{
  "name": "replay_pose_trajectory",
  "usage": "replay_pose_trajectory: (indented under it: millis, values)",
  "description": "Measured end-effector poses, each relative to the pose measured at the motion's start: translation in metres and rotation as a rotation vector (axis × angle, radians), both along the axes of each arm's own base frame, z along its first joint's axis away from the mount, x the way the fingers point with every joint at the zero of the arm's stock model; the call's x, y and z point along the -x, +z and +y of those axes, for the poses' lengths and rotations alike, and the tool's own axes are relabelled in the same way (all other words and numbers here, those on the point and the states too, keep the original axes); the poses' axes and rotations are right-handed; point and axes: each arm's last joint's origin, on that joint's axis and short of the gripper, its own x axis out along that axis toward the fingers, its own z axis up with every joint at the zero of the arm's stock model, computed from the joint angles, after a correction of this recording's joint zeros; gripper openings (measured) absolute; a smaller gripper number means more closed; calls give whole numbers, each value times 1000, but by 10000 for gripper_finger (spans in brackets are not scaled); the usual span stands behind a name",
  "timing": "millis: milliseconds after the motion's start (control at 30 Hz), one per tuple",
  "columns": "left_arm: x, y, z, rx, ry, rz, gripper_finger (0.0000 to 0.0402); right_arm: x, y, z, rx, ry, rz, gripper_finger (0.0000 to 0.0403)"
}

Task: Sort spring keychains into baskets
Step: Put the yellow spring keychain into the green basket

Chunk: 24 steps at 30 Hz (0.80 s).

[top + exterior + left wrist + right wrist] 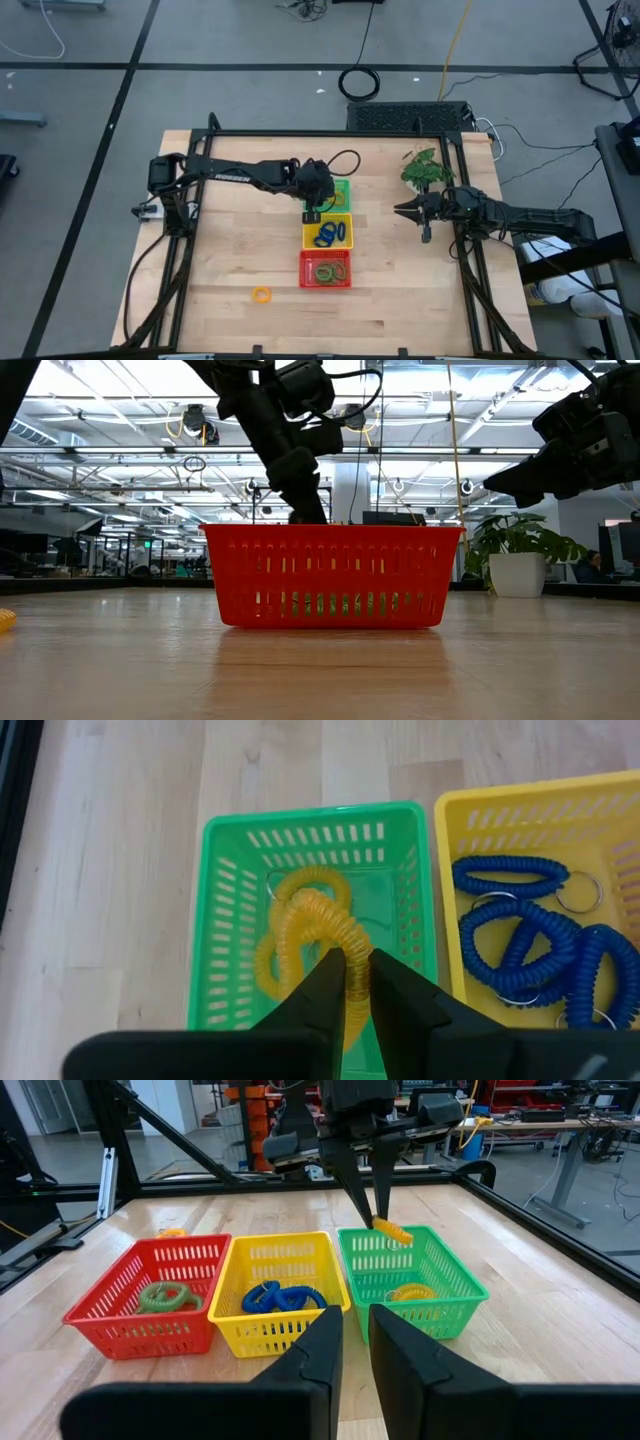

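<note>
Our left gripper (357, 982) pinches an orange keychain (318, 935) above the green basket (228, 910); its coil could snag a finger on release.

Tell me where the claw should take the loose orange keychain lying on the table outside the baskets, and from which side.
Probably from straight above, pinching one side of the ring across its coil. The orange keychain seems to lie flat on the bare wooden table, clear of the red basket, so a finger should fit inside the loop and one outside. The left claw is pinching another over the green basket.
</note>
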Motion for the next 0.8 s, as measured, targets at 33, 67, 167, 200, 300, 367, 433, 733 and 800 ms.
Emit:
replay_pose_trajectory:
  millis: [33,67,167,200,300,367,433,733,800]
  values:
    - [0,0,0,0,1,0,46,0,0,0,0,0,0,38]
    - [0,0,0,2,3,0,46,0,0,0,0,0,0,39]
    - [0,0,0,2,4,0,47,0,0,0,0,0,0,39]
    - [0,0,0,1,4,0,47,0,0,0,0,0,0,39]
    - [0,0,0,-10,14,1,47,0,0,0,0,1,0,38]
    - [0,0,1,-3,27,0,47,0,0,0,0,0,0,38]
    - [0,0,0,6,39,-2,47,0,0,0,0,1,0,38]
    - [0,0,0,21,60,-5,99,0,0,0,0,0,0,39]
    - [0,0,0,20,59,-4,124,0,0,0,0,1,0,39]
